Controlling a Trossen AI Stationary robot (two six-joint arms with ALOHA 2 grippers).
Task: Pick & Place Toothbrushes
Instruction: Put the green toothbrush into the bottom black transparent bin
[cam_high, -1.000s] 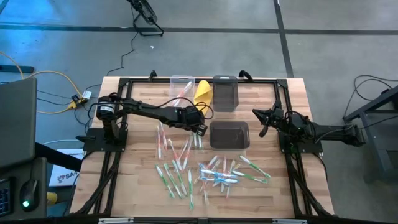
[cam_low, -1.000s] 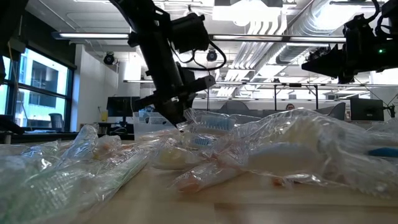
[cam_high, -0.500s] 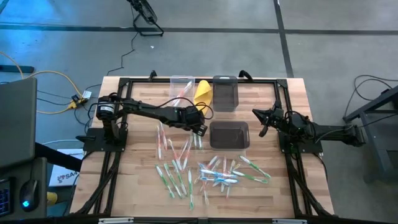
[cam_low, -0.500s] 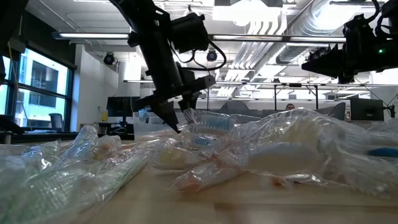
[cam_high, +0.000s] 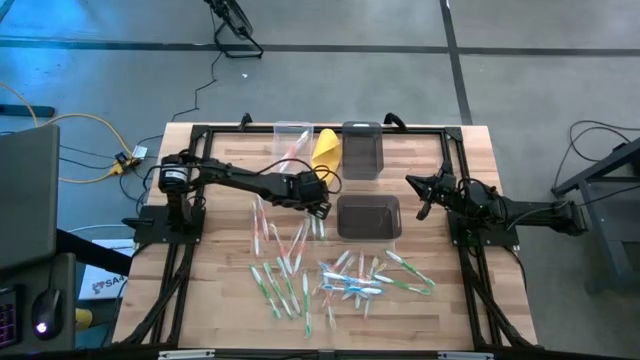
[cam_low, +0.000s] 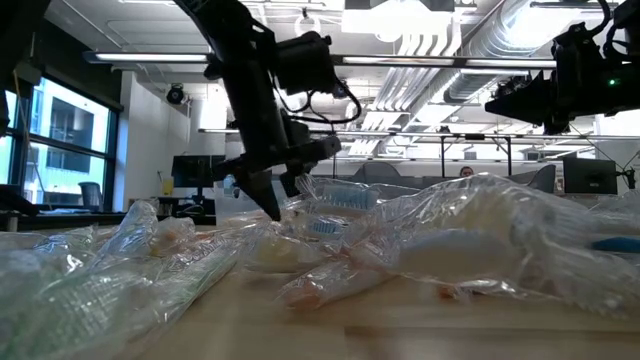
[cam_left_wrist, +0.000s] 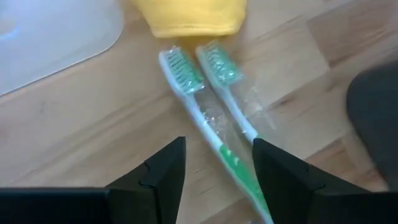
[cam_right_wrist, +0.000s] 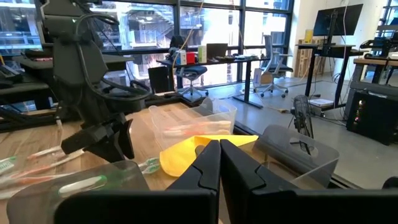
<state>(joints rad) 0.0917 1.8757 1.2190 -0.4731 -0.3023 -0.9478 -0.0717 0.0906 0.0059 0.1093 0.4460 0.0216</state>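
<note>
My left gripper (cam_left_wrist: 214, 165) pulled back slightly since half second ago, fingers spread over two green toothbrushes (cam_left_wrist: 211, 93) beside yellow cloth (cam_high: 327, 146). Dark bin (cam_high: 369, 216) close alongside. My right gripper (cam_high: 421, 193) pressed together, parked at right edge, open table around it.

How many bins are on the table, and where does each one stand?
3: a clear bin at the far edge, a dark bin right of the yellow cloth, and another dark bin nearer the table's middle.
</note>
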